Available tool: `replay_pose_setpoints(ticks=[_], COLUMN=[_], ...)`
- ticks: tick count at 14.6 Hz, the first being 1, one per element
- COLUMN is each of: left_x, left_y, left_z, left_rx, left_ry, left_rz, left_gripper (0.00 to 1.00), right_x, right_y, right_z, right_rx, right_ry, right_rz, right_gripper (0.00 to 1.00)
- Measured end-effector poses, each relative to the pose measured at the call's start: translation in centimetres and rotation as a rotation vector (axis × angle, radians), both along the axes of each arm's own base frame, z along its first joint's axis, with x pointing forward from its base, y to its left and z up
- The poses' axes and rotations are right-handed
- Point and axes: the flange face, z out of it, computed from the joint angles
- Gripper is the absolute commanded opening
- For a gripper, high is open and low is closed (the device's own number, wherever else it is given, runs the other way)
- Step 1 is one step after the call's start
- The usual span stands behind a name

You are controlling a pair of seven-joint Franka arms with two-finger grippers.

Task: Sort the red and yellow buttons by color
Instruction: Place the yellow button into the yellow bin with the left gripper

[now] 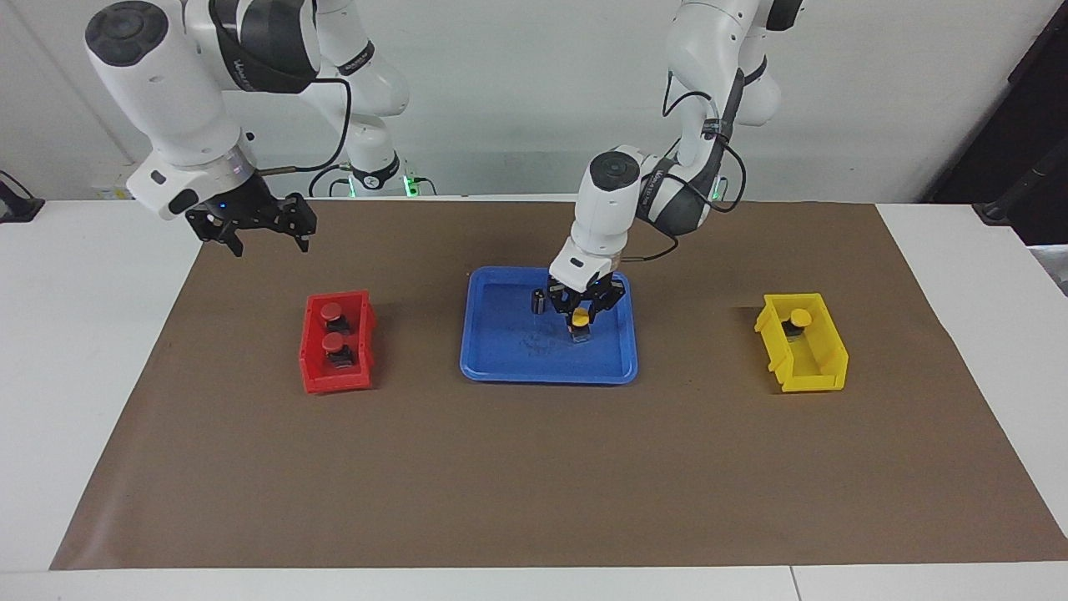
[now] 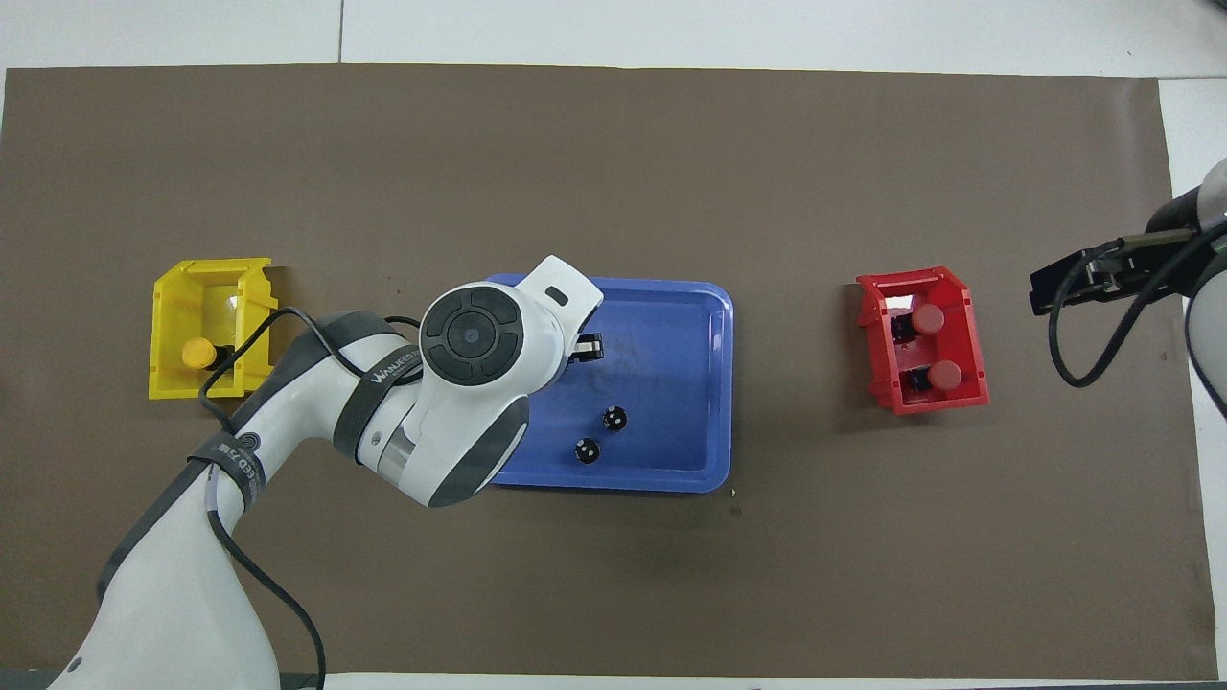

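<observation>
The left gripper (image 1: 581, 315) is down inside the blue tray (image 1: 501, 363), and its fingers are pinching a yellow button (image 1: 580, 318) by the sides; whether the black base of this button touches the tray floor, I cannot tell; two small dark cylinders (image 2: 601, 434) stand in the tray nearer to the robots than this button. The second yellow button (image 1: 799, 319) sits in the yellow bin (image 1: 822, 367) toward the left arm's end of the table. The two red buttons (image 1: 335, 329) are in the red bin (image 1: 334, 382) toward the right arm's end. The right gripper (image 1: 269, 229) is moving through the air with fingers spread, over the brown mat (image 1: 534, 484) near the red bin.
</observation>
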Motion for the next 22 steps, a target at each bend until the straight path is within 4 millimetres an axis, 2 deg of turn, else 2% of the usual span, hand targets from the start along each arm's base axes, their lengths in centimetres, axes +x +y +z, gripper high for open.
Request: replay_pose_setpoints(ticks=[1,3,4,5,7,9,12,14,16,18,22], left_x=[0.7,2.5,3.6,4.9,7.6,9.9,12.0,12.1,12.0,11.9,11.8], left_y=[0.3,1.6,3.1,5.6,12.2,20.1,31.5,36.9,39.3,39.5,40.2], left_z=[1.1,4.4,6.3,8.0,10.1,11.0,11.0,10.1,9.6,9.1,6.6], left_rx=[0.005,0.025,0.034,0.039,0.021,0.002,-0.035,-0.074,-0.113,-0.117,-0.108], left_ry=[0.006,0.028,0.035,0.044,0.062,0.085,0.088,0.087,0.083,0.08,0.058], left_rz=[0.01,0.036,0.037,0.027,-0.011,-0.056,-0.141,-0.186,-0.2,-0.221,-0.245], left_gripper=[0.02,0.01,0.01,0.02,0.01,0.01,0.01,0.01,0.01,0.01,0.01], right_x=[0.0,0.0,0.0,0.0,0.0,0.0,0.0,-0.4,-0.4,-0.3,0.1], right_y=[-0.4,-1.8,-2.6,-3.1,-3.5,-3.4,-3.7,-4.5,-5.6,-5.8,-5.8], right_z=[0.5,0.9,1.0,1.0,1.0,1.0,1.4,2.6,4.0,4.2,3.3], right_rx=[0.0,-0.002,-0.001,0.0,0.001,0.002,0.002,0.001,0.0,0.002,0.002], right_ry=[-0.009,-0.018,-0.02,-0.019,-0.019,-0.02,-0.027,-0.018,-0.032,-0.031,-0.013], right_rz=[-0.01,-0.045,-0.058,-0.068,-0.075,-0.075,-0.08,-0.098,-0.122,-0.127,-0.128], right_gripper=[0.99,0.99,0.99,0.99,0.99,0.99,0.99,0.99,0.99,0.99,0.99])
